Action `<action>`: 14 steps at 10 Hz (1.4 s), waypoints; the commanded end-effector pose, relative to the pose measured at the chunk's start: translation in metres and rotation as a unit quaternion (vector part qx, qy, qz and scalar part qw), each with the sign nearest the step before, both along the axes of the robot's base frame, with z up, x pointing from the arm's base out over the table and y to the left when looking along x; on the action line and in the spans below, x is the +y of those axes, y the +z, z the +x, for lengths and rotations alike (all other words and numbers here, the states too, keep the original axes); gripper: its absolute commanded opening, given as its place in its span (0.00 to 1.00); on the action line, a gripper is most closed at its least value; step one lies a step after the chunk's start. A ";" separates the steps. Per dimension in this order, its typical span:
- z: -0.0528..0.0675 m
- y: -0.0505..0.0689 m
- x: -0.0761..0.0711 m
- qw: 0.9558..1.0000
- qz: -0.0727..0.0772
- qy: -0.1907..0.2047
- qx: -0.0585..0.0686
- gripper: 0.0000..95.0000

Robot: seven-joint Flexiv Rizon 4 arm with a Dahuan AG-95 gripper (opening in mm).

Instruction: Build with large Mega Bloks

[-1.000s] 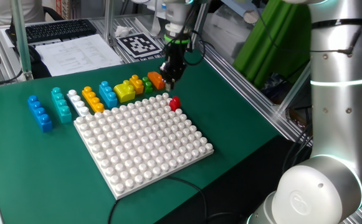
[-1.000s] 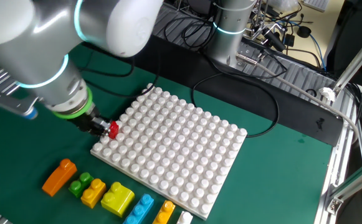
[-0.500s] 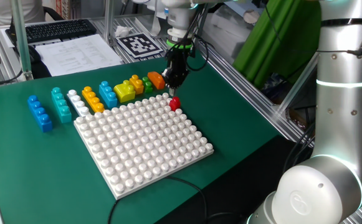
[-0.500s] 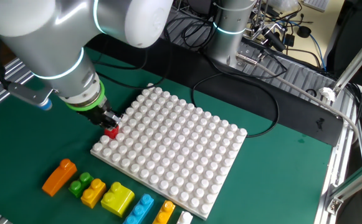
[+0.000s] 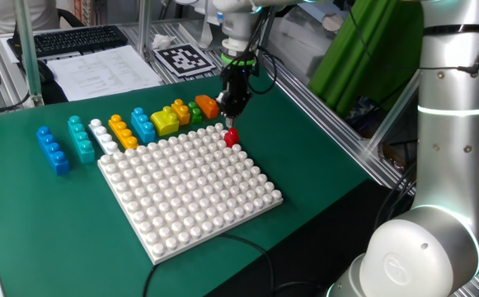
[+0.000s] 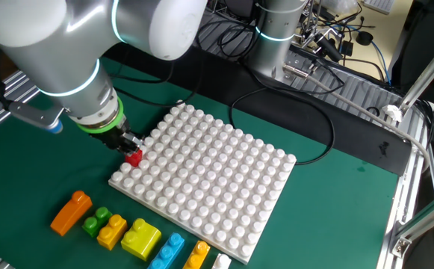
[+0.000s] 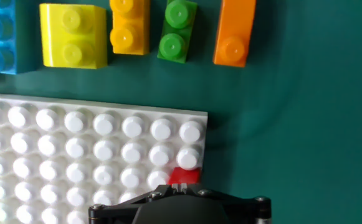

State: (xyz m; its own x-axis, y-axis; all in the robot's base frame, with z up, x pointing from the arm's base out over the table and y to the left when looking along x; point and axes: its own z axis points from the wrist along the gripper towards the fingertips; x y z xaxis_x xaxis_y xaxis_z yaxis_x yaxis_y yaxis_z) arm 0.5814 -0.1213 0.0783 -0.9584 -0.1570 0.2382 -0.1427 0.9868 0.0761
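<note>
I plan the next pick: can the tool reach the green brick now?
Probably yes. The green brick lies bare on the mat between two orange bricks, nothing over it; the tool is shut close by, above the red brick.

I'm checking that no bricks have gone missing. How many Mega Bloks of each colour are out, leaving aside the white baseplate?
blue bricks: 2
teal brick: 1
white brick: 1
amber bricks: 2
yellow brick: 1
green brick: 1
orange brick: 1
red brick: 1
Total: 10
</note>
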 end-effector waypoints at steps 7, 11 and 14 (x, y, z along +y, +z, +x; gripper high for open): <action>0.004 -0.016 -0.003 1.000 0.001 0.006 -0.011 0.00; 0.006 -0.022 -0.001 1.000 0.000 0.007 -0.014 0.00; 0.005 -0.015 0.000 0.999 0.018 -0.031 0.002 0.00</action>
